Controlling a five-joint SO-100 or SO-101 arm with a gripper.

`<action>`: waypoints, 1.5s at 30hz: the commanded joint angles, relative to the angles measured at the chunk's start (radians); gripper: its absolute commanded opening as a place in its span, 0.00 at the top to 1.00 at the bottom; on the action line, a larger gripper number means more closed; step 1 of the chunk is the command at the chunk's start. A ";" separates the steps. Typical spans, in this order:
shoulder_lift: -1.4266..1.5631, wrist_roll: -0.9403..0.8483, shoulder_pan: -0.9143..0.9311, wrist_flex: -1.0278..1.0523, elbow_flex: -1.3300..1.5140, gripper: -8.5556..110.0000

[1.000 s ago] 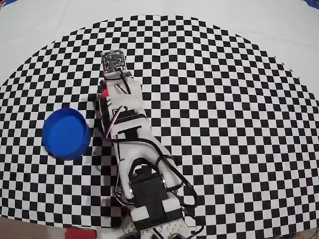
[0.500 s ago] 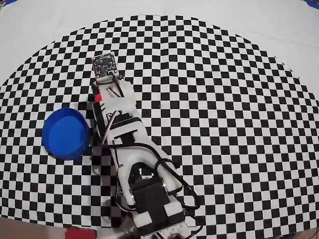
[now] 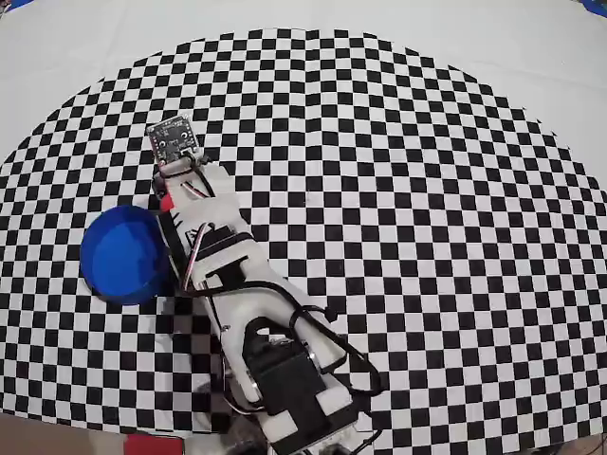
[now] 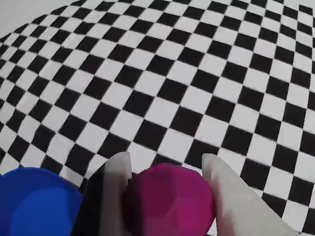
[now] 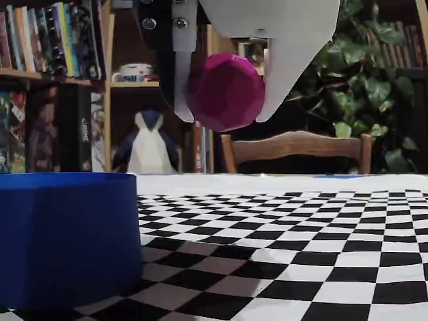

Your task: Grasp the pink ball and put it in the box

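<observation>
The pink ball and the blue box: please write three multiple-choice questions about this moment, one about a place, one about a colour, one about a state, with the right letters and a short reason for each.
1. Where is the ball?
A. on the cloth
B. held above the cloth
C. inside the box

2. What colour is the box?
A. blue
B. green
C. yellow

3. What is the gripper doing?
A. standing open and empty
B. shut on the ball
C. shut on the box rim

Answers:
1. B, since the fixed view shows the ball in the air, clear of the checkered cloth.
2. A, as seen in every view.
3. B, since in the wrist view the fingers flank the ball.
</observation>
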 commanded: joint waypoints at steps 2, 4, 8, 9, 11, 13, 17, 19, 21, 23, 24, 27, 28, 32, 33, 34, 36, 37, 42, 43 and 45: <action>0.064 -0.005 -0.032 0.002 -0.002 0.93; 0.067 -0.005 -0.048 0.002 -0.002 0.93; 0.074 -0.005 -0.072 0.002 0.002 0.93; 0.075 -0.005 -0.078 0.002 0.005 0.93; 0.081 -0.005 -0.091 0.002 0.011 0.93; 0.091 -0.005 -0.101 0.002 0.017 0.93; 0.110 -0.005 -0.123 0.002 0.035 0.93; 0.115 -0.005 -0.132 0.002 0.041 0.93; 0.117 -0.005 -0.140 0.002 0.043 0.93; 0.118 -0.005 -0.149 0.002 0.043 0.93; 0.118 -0.006 -0.155 0.002 0.043 0.93; 0.120 -0.006 -0.167 0.002 0.043 0.93; 0.120 -0.006 -0.172 0.002 0.043 0.93; 0.121 -0.008 -0.190 0.002 0.043 0.93; 0.123 -0.008 -0.196 0.002 0.043 0.93; 0.123 -0.008 -0.201 0.002 0.043 0.93; 0.123 -0.008 -0.210 0.002 0.044 0.93; 0.124 -0.008 -0.215 0.002 0.044 0.93; 0.126 -0.008 -0.239 0.002 0.044 0.93; 0.126 -0.008 -0.244 0.002 0.046 0.93; 0.126 -0.006 -0.255 0.002 0.048 0.93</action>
